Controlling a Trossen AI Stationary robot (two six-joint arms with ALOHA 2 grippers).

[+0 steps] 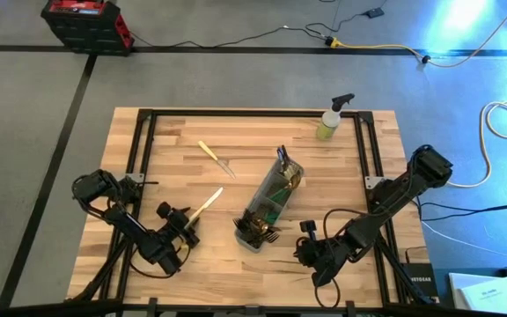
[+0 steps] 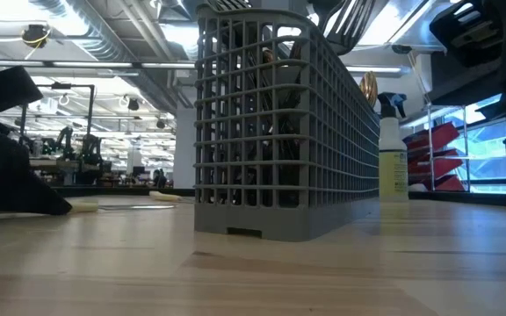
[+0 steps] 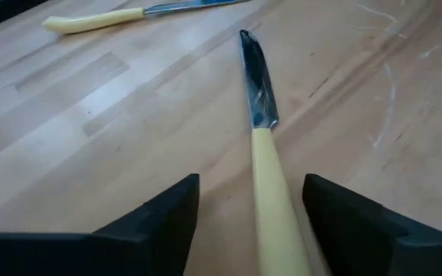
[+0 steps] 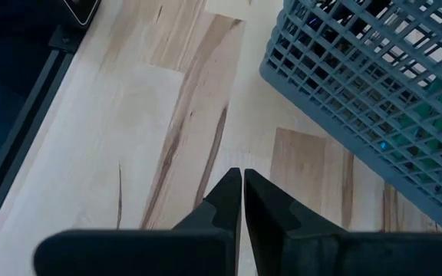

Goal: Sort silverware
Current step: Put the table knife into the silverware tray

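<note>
The left gripper (image 3: pixel 252 222) sits low over the table (image 1: pixel 192 141) with its fingers (image 3: pixel 159 218) apart, one on each side of the cream handle of a knife (image 3: pixel 263 153). The knife lies flat on the wood between them, its dark blade pointing away from the wrist; whether the fingers touch the handle cannot be told. In the high view this knife (image 1: pixel 206 205) lies slanted just ahead of the left gripper (image 1: pixel 186 227), left of the caddy.

A second cream-handled knife (image 1: pixel 215 157) lies farther up the table, well apart from the first.

The right gripper (image 4: pixel 242 201) has its fingers (image 4: pixel 222 205) pressed together, holding nothing, well above bare wood near a corner of the grey wire-mesh caddy (image 4: pixel 374 84). From above, the caddy (image 1: pixel 271 198) lies slanted at the table's middle with more silverware (image 1: pixel 280 185) inside. A yellow-green spray bottle (image 1: pixel 331 119) stands near the far edge.
</note>
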